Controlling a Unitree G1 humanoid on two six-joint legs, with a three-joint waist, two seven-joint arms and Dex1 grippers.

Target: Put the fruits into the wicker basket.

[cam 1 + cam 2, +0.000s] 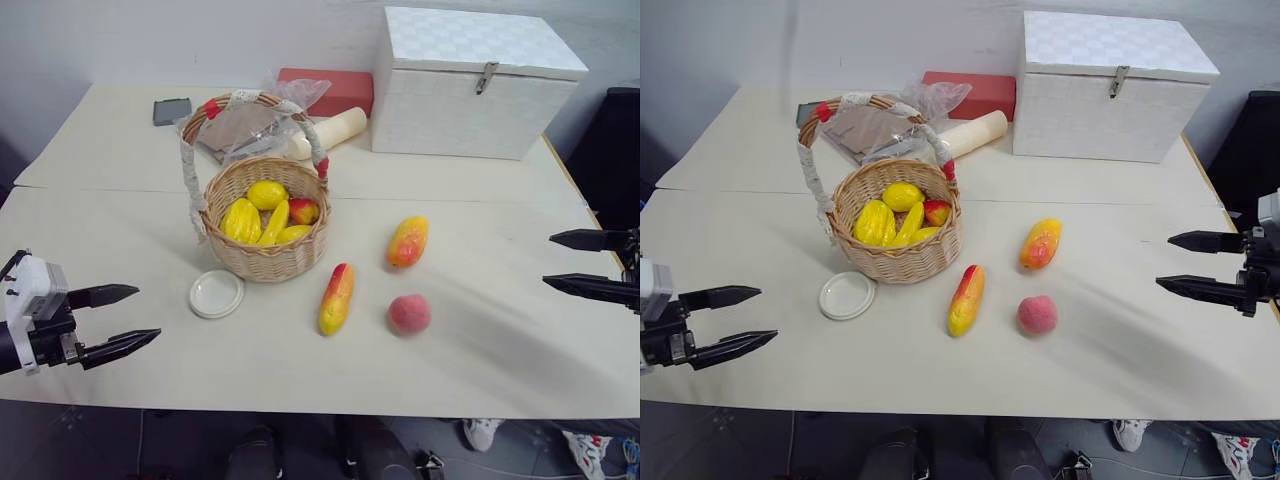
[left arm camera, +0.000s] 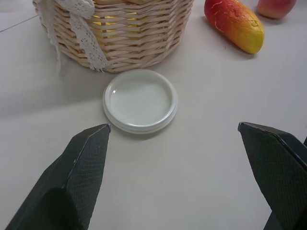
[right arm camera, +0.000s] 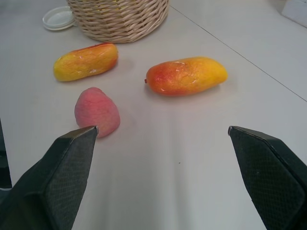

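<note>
**Both hands wide and empty, three fruits still out on the table**

We hold our left gripper (image 1: 125,316) low over the near edge of the table (image 1: 500,360), fingers spread wide and gripping nothing. Our right gripper (image 1: 1180,262) hangs at the opposite side, likewise spread and empty. We judge this a ready stance: each hand stands well apart from everything, so either can move in without knocking the fruit.

Ahead of our left gripper, and closest to it, lies a shallow white lid (image 1: 217,294), open side up, just beside the foot of the wicker basket (image 1: 266,262). It is no part of the job, but it sits in the path to the basket, so we would pass over it rather than through it.

In front of our right gripper lie the loose fruits. The pink-red peach (image 3: 97,111) is nearest to it. Beyond the peach is the long yellow-red mango (image 3: 86,62), lying close to the basket wall. The plumper orange-yellow mango (image 3: 186,75) lies to one side of these, apart from both. We would expect the right hand to start with the peach.

The basket stands upright, its lace-wrapped handle (image 1: 190,165) arching over the mouth. It already holds several yellow fruits (image 1: 266,194) and one with a red patch (image 1: 304,211), so dropping more in means coming in beside that arch.

Past the basket stands a white lidded box (image 1: 470,100), closed, its contents hidden from us.
</note>
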